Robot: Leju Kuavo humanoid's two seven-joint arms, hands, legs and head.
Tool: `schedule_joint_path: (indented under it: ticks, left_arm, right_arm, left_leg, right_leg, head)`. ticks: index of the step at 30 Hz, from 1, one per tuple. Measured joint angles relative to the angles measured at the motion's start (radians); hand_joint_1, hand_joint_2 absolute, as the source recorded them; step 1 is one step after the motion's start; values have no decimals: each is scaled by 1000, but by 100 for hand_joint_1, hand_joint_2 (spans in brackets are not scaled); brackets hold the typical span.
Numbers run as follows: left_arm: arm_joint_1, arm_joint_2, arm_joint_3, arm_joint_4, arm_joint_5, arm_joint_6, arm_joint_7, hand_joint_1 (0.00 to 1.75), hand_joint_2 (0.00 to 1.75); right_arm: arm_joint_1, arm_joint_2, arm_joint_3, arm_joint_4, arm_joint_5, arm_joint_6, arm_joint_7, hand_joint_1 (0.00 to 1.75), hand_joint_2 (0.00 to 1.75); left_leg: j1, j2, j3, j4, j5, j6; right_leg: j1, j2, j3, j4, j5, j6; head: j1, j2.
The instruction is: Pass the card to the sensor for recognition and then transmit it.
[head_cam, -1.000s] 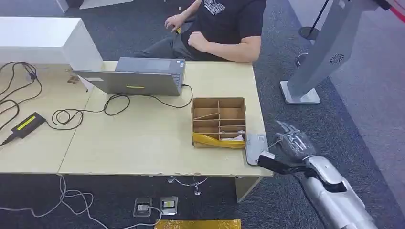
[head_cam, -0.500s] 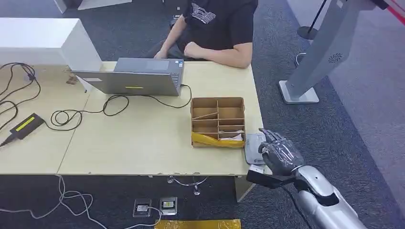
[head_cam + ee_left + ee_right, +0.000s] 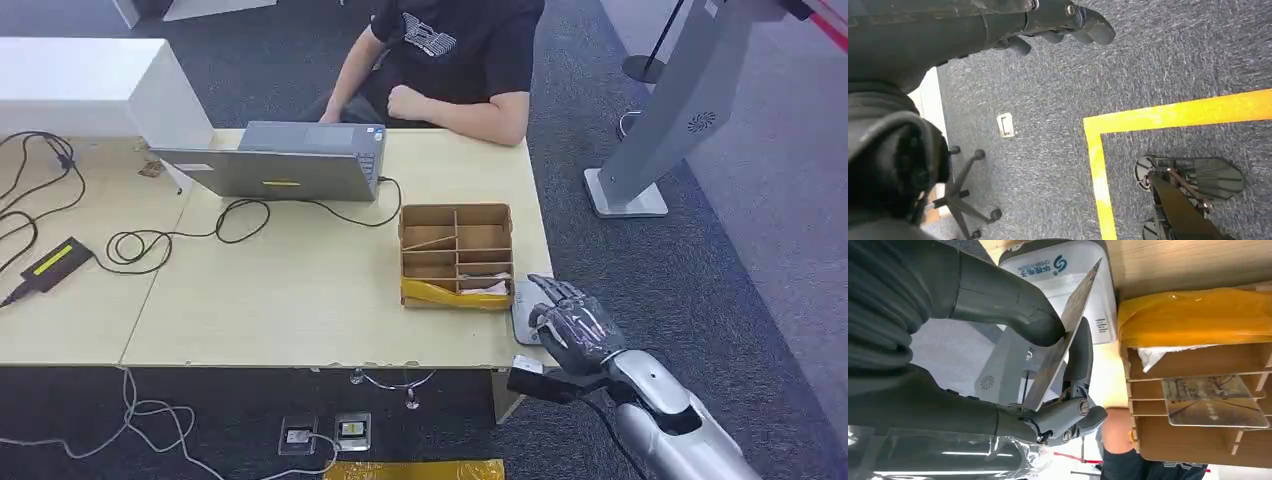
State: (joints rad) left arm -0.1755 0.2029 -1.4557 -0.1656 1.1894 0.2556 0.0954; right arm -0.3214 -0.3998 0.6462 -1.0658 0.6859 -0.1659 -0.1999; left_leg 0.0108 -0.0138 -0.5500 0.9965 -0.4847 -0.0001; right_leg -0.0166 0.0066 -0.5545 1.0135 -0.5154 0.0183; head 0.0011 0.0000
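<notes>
One card (image 3: pixel 1063 335), thin, seen edge-on, pinched between thumb and fingers of the right hand (image 3: pixel 570 325); that hand hangs over the worktop's (image 3: pixel 300 290) near right corner.

Left hand (image 3: pixel 1068 22): hanging above the carpet, fingers loosely extended, nothing visible in them.

Box (image 3: pixel 458 255): brown, compartmented, beside the right hand toward the laptop (image 3: pixel 275 165); another card (image 3: pixel 1215 400) lies in one compartment, and a yellow wrap (image 3: pixel 1193 315) covers its near edge.

Sensor (image 3: pixel 1068 275): white reader directly under the held card, just beside the box. The card stands tilted above its face; contact cannot be told.

Risks, judged: the tilted card may fail to read unless laid flatter or nearer; a thin pinch could slip as the wrist turns; fingers may knock the box.

Markings: blue swirl logo and small blue lettering on the sensor, too small to read; a small label on its face, also unreadable.
</notes>
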Motion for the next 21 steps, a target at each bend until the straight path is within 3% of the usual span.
schedule_joint_path:
  ticks: [21]
  left_arm:
    - [0, 0, 0, 0, 0, 1, 1, 0, 0]
  right_arm:
    - [-18, 0, 10, -16, -3, 8, -1, 175, 175]
  left_leg:
    - [0, 0, 0, 0, 0, 0]
  right_leg:
    - [0, 0, 0, 0, 0, 0]
  head:
    - [0, 0]
